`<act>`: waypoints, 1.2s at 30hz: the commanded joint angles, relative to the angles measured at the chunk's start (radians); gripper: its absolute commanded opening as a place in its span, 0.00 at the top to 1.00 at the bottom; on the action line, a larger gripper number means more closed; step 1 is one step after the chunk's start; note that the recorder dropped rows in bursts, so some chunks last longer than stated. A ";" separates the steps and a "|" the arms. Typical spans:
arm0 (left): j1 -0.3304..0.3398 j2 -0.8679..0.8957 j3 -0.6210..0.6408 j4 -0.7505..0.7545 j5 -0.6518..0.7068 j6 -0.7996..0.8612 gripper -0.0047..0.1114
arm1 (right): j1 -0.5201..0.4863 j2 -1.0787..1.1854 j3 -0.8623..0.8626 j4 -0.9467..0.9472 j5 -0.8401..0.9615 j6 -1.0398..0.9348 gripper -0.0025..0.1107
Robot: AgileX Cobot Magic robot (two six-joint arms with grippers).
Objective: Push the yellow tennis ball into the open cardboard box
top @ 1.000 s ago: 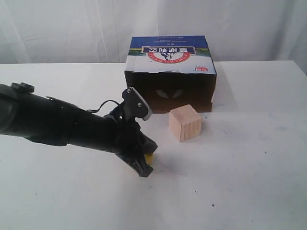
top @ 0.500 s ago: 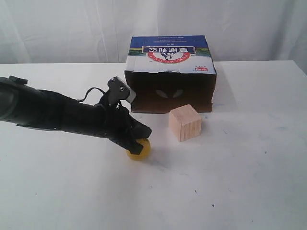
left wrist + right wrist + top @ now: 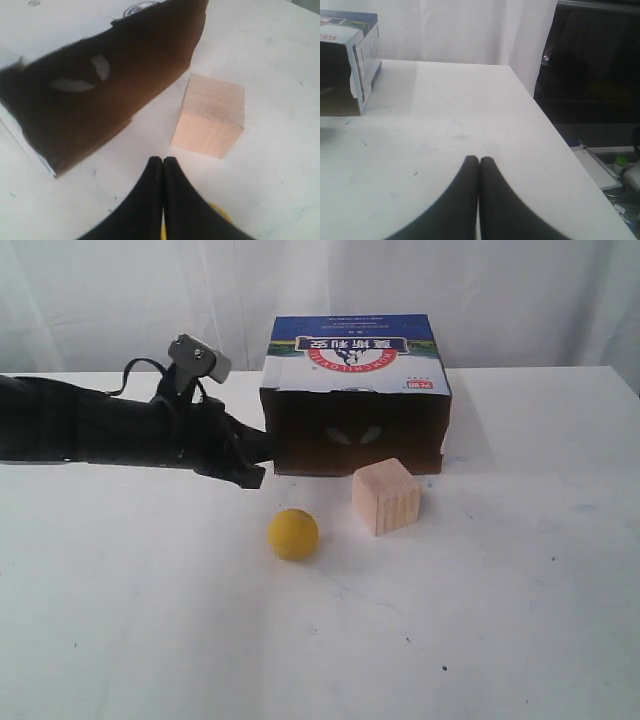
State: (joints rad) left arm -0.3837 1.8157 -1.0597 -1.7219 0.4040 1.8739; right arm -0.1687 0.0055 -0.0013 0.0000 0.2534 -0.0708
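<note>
Exterior view: yellow tennis ball (image 3: pixel 293 534) sits on the white table (image 3: pixel 500 620), near side of open cardboard box (image 3: pixel 355 370).
Your left gripper (image 3: pixel 163 161) and right gripper (image 3: pixel 479 161) are both pressed together; white curtain (image 3: pixel 120 300) behind, tabletop scuffed.

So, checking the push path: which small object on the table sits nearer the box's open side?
The light wooden cube, right in front of the open cardboard box. The yellow tennis ball lies farther out, left of the cube.

Lab-style test setup: white table (image 3: pixel 520 620), white curtain backdrop (image 3: pixel 120 300).
</note>
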 commanded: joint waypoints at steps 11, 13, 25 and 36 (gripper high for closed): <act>0.009 0.164 0.048 -0.023 0.270 0.082 0.96 | -0.009 -0.006 0.001 0.000 -0.013 -0.008 0.98; 0.009 0.189 0.026 -0.023 0.270 0.087 0.96 | -0.009 -0.006 0.001 0.000 -0.013 -0.008 0.98; 0.011 0.254 -0.199 -0.023 0.297 0.099 0.96 | -0.009 -0.006 0.001 0.000 -0.013 -0.008 0.98; 0.011 0.199 -0.209 0.156 0.252 -0.173 0.96 | -0.009 -0.006 0.001 0.000 -0.013 -0.008 0.98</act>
State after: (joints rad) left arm -0.3736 2.0288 -1.2651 -1.6625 0.6746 1.8207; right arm -0.1687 0.0055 -0.0013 0.0000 0.2534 -0.0708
